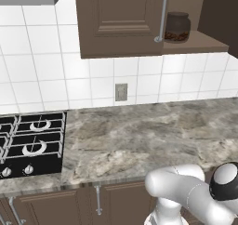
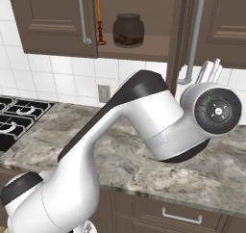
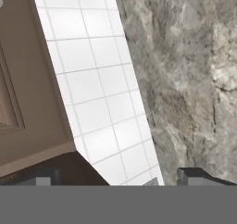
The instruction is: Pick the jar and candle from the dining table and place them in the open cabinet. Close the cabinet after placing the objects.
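Dark brown wood, that panelled wall cabinet (image 2: 139,46) stood open, its door (image 2: 180,39) edge-on: stiff and hinged, probably best pushed near the long silver bar handle (image 2: 194,34). Inside sat the squat glass jar (image 2: 128,30) of brown lumps, likely heavy and breakable, beside the thin orange candle (image 2: 99,20). The gripper (image 3: 120,179) was spread wide, holding nothing.

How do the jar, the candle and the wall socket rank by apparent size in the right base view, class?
1. jar, clearly the bulkiest.
2. candle and socket: unsure. The candle is taller but far thinner, the socket shorter but wider, and the arm hides part of the socket.
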Available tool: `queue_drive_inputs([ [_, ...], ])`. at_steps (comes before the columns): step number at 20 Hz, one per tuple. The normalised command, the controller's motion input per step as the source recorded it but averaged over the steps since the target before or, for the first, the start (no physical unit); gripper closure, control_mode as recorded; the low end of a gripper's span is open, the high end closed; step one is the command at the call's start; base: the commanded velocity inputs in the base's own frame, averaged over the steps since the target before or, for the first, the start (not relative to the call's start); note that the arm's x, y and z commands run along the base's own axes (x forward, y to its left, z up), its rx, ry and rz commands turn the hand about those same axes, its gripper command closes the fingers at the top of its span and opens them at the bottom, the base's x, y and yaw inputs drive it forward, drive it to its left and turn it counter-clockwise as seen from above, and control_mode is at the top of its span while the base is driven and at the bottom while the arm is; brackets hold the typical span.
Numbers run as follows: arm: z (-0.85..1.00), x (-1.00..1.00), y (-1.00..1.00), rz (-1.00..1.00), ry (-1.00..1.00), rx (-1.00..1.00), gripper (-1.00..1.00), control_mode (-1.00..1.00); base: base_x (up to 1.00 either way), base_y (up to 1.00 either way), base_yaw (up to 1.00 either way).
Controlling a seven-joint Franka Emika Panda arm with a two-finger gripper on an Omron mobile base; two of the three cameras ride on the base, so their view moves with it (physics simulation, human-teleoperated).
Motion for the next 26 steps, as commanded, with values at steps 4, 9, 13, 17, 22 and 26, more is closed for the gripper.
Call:
queue_drive_inputs([
  [4,0.09,0.0,0.0,0.04,0.0,0.03,-1.0,-1.0,0.0,0.0,0.0],
  [9,0.08,0.0,0.03,0.04,0.0,0.0,-1.0,-1.0,0.0,0.0,0.0],
  [13,0.04,-0.09,0.12,0.04,-0.04,0.0,-1.0,-1.0,0.0,0.0,0.0],
  [17,0.06,-0.08,0.18,0.0,-0.06,0.0,-1.0,-1.0,0.0,0.0,0.0],
  [22,0.06,-0.05,0.21,0.0,-0.02,-0.01,-1.0,-1.0,0.0,0.0,0.0],
  [26,0.04,0.0,0.26,0.0,0.0,-0.04,-1.0,-1.0,0.0,0.0,0.0],
])
